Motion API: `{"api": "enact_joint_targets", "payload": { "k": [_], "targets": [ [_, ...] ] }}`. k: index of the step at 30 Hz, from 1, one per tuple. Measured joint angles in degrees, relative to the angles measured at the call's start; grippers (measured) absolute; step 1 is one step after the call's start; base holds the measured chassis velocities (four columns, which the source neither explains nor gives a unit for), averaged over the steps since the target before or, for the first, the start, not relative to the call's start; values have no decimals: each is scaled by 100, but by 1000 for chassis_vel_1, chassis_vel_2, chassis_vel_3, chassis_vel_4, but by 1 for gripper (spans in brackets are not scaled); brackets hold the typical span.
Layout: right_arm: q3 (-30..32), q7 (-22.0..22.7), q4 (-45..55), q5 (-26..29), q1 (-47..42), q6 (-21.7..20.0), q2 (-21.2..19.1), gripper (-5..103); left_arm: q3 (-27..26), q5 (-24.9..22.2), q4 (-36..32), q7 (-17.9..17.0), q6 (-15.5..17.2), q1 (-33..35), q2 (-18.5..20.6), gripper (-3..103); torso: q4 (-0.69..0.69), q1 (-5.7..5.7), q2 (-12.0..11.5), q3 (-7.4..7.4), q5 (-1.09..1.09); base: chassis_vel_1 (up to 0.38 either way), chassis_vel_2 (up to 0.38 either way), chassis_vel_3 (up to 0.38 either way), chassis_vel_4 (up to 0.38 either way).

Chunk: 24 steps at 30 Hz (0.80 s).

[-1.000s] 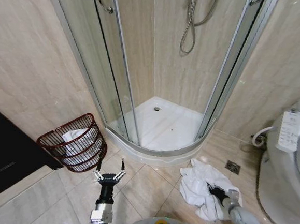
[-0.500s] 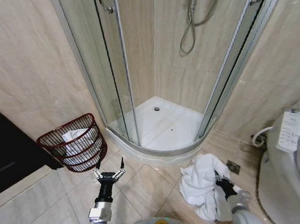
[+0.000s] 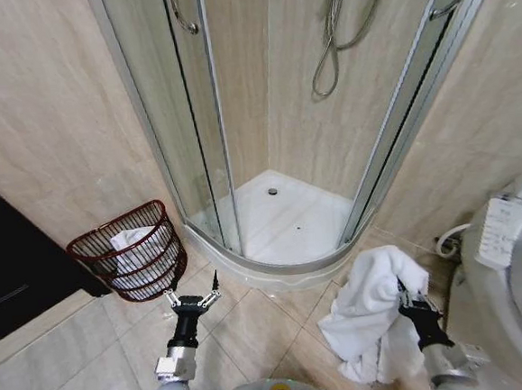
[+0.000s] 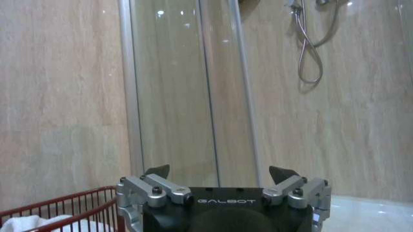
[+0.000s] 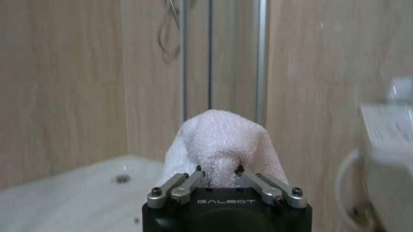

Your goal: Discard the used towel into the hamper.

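Head view: the hamper [image 3: 128, 252] is seen on the tiled floor [image 3: 66, 364] at the left, against the wall and just beside the shower's curved base [image 3: 276, 271]. A white cloth [image 3: 131, 240] is seen inside it, below the rim. The left gripper [image 3: 193, 296] is held low in front of the hamper, fingers spread apart, nothing between them. The towel [image 3: 369, 308] is held up at the right by the right gripper [image 3: 408, 299], clamped on a fold, the rest draped down. Bare floor lies between the towel and the hamper. The toilet [image 3: 519, 256] stands close at the right.

Left wrist view: the hamper's rim [image 4: 61, 205] with the white cloth [image 4: 26, 224] is seen beside the open fingers [image 4: 156, 170].

Right wrist view: the towel [image 5: 219, 145] is pinched between the closed fingers [image 5: 193, 179].
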Motion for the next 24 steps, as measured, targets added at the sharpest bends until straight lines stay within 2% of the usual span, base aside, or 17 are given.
{"api": "enact_joint_targets", "payload": {
  "k": [7,18,24],
  "targets": [
    [-56,31,750,-249,42,-272,81,16,-39,-105,87,3,-106,27,16,100,0,42,198,156,0,0,0,0,0],
    [-277,96,1037,-523,51,-376,192,16,-65,-218,149,0,-160,16,57,100,0,121,419,298,0,0,0,0,0],
    [-391,117,1128,-696,52,-399,204,16,-62,-273,161,-4,-115,-13,86,100,0,158,590,432,0,33,42,37,34]
  ]
}}
